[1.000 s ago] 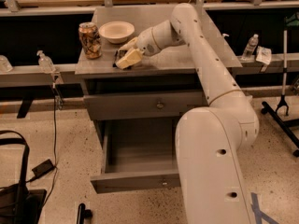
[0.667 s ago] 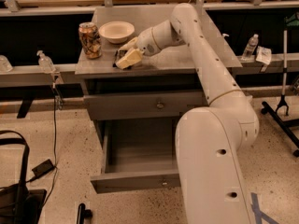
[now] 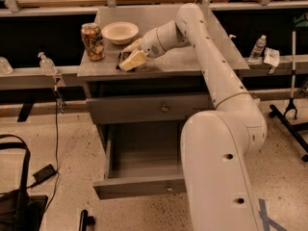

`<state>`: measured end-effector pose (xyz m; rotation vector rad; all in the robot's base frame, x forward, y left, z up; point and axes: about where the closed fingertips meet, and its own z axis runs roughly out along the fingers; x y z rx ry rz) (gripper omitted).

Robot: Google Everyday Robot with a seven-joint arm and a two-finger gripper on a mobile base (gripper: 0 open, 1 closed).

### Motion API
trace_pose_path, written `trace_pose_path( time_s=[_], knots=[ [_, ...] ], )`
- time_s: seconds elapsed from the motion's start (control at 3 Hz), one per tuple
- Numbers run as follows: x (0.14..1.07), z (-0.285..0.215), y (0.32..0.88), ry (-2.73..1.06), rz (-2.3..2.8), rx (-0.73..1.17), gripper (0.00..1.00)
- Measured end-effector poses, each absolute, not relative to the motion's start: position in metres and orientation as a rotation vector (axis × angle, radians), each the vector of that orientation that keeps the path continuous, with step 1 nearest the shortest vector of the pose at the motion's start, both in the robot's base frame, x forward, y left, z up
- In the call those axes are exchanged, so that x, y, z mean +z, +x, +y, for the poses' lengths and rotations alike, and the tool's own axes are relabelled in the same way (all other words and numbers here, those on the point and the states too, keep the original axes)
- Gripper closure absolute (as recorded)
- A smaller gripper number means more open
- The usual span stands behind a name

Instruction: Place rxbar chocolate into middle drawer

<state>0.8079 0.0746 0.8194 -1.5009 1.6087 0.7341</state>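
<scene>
The rxbar chocolate [image 3: 121, 59] shows as a thin dark sliver lying on the grey cabinet top [image 3: 183, 61], mostly hidden behind the gripper. My gripper [image 3: 129, 62] is down on the cabinet top right at the bar, with the white arm reaching in from the right. Lower in the cabinet, the middle drawer [image 3: 139, 187] is pulled out, its grey inside empty and a small knob on its front.
A patterned drink can [image 3: 93, 41] and a pale bowl [image 3: 120, 32] stand on the cabinet top just left of and behind the gripper. The upper knobbed drawer [image 3: 149, 109] is closed. Small bottles [image 3: 258, 47] sit on side ledges. A black bag [image 3: 14, 196] and cable lie on the floor at left.
</scene>
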Motion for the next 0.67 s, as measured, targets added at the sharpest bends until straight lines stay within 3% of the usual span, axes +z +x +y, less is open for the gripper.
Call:
trace_pose_path(
  time_s=[0.33,0.67],
  knots=[
    [0.8193,0.0748,0.8078,-1.501,1.609,0.734,0.60],
    [0.8192,0.0750,0.8078,-1.501,1.609,0.735,0.29]
  ],
)
